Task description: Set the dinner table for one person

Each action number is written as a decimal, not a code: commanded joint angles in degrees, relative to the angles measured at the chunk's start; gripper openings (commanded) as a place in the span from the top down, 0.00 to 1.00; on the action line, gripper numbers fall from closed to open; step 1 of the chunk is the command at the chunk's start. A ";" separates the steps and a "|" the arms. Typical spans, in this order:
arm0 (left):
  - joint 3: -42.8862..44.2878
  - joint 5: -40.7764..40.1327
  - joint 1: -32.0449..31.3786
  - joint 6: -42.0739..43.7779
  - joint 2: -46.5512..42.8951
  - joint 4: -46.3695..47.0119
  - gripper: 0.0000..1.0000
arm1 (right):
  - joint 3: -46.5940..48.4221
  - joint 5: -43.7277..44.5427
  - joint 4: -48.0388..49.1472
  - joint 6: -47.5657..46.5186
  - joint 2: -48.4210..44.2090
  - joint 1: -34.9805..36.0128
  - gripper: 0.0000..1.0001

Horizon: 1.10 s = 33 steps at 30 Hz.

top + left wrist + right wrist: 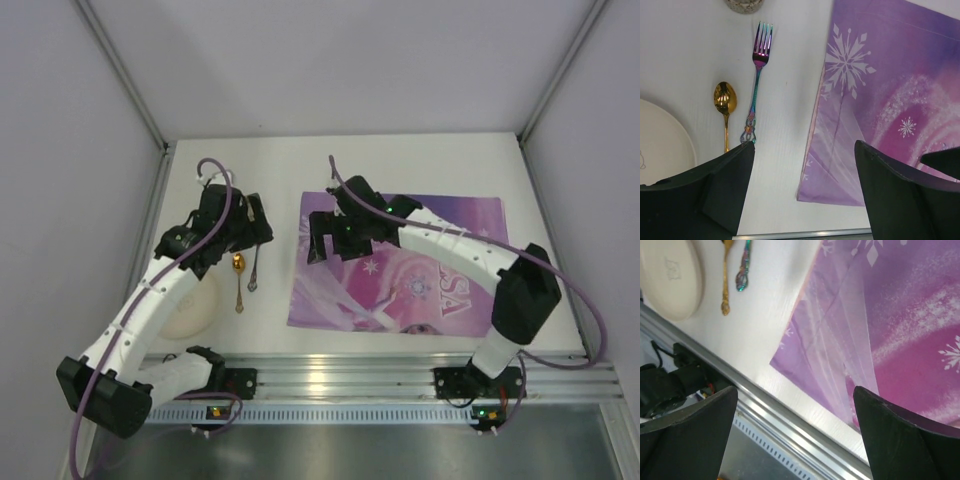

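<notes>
The white dinner table [420, 165] carries a purple snowflake placemat [400, 265] right of centre. A gold spoon [239, 275] and an iridescent fork [254, 268] lie side by side left of the mat. A cream plate [190, 305] sits further left, partly under my left arm. My left gripper [252, 225] hovers open and empty above the cutlery. Its wrist view shows the fork [756, 85], spoon [725, 107], plate [660, 145] and mat [890, 100]. My right gripper [320, 240] hovers open and empty over the mat's left edge [890, 325].
A speckled grey object [744, 5] shows at the top edge of the left wrist view, beyond the fork tines. An aluminium rail [765, 410] runs along the table's near edge. Grey walls enclose the table at the back and sides.
</notes>
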 commanded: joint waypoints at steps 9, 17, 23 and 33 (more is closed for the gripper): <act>1.59 2.57 -14.04 -3.54 19.54 11.66 0.16 | -15.28 4.81 -2.80 -1.36 -29.12 -7.53 0.00; 14.60 6.86 -18.46 -4.95 41.08 14.12 0.18 | -24.53 5.07 -6.23 -1.36 -39.93 -13.86 0.09; 15.23 8.28 -18.37 -6.53 45.84 19.66 0.18 | -27.26 6.47 -9.22 -1.27 -45.21 -15.18 0.65; 8.21 8.45 -16.09 -8.64 48.22 22.83 0.20 | -28.23 7.36 -11.60 -2.59 -46.97 -16.77 1.00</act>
